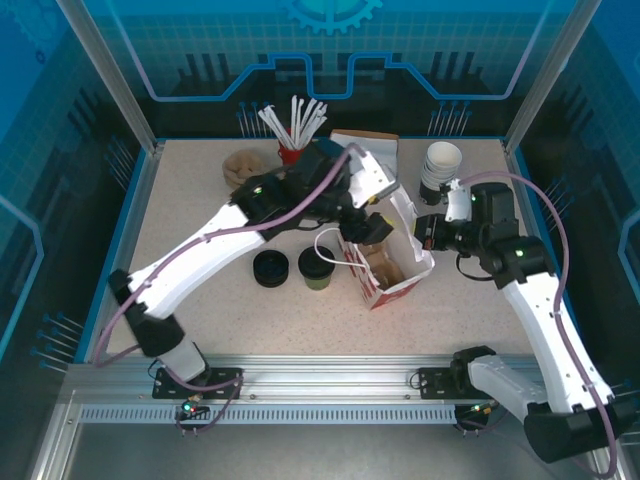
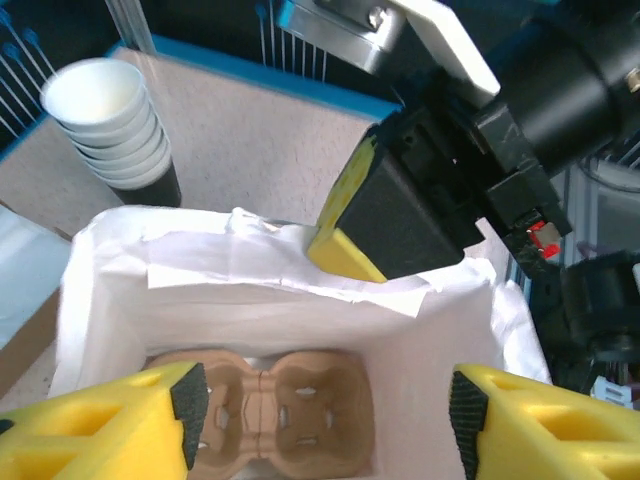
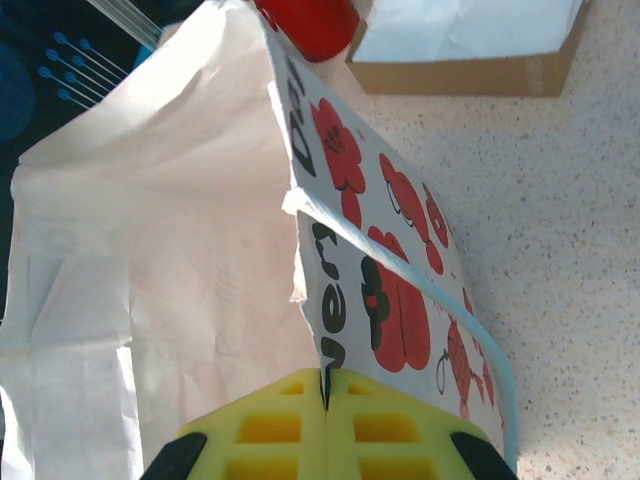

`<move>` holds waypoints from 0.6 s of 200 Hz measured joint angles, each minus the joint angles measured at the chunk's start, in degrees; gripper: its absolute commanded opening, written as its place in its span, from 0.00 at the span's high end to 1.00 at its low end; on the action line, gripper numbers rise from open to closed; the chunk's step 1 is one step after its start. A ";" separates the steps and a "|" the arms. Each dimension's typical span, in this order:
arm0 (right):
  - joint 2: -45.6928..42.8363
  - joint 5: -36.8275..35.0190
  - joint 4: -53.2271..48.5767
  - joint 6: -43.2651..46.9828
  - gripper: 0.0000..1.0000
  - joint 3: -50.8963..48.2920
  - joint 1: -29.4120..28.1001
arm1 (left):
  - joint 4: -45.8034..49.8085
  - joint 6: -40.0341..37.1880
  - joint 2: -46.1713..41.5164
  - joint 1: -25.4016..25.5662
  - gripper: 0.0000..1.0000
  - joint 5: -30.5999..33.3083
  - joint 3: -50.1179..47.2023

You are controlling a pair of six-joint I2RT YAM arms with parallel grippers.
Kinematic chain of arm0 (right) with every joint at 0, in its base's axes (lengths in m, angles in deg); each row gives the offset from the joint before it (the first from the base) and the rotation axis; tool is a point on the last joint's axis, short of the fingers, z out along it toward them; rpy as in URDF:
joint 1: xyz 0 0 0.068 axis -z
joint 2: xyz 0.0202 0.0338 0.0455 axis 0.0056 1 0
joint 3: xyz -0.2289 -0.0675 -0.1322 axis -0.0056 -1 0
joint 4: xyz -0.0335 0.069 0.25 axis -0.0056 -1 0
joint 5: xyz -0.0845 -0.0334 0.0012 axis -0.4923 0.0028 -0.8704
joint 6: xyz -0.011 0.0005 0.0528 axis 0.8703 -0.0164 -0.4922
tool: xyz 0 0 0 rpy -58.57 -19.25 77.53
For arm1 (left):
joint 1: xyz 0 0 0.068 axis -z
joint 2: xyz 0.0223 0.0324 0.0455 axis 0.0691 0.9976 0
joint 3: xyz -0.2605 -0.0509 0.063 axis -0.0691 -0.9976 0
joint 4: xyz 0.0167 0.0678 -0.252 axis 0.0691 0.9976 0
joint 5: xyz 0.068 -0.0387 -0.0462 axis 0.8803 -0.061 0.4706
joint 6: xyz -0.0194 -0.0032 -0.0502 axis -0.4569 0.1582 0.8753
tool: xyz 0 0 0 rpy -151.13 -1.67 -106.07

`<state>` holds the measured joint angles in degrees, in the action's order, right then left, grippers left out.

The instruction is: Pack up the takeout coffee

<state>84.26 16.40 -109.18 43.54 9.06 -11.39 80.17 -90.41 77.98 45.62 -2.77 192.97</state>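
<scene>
Two right fingers (image 3: 262, 432) pinch the bag (image 3: 385, 250) wall, apparently; carrier (image 2: 280, 400) half-hidden.

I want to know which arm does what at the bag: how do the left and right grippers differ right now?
The left gripper is open, fingers wide apart; the right gripper is shut on the paper bag. The left gripper hangs over the bag's mouth, above the cup carrier inside, holding nothing; the right gripper pinches the bag's wall at its rim. Both have yellow fingers and work at the same bag.
</scene>
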 measured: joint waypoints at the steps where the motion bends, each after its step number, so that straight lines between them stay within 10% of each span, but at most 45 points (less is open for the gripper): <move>1: -0.33 0.02 0.26 -0.04 1.00 -0.17 0.00 | -0.20 0.07 -0.28 0.00 0.30 0.04 -0.26; 120: -19.87 0.28 8.28 -3.74 1.00 -11.91 0.28 | -14.08 6.97 -14.71 0.00 0.27 7.28 -20.90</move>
<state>64.39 16.68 -100.89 39.80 -2.85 -11.11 66.10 -83.43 63.27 45.62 4.51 172.07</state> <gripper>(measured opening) 0.066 0.726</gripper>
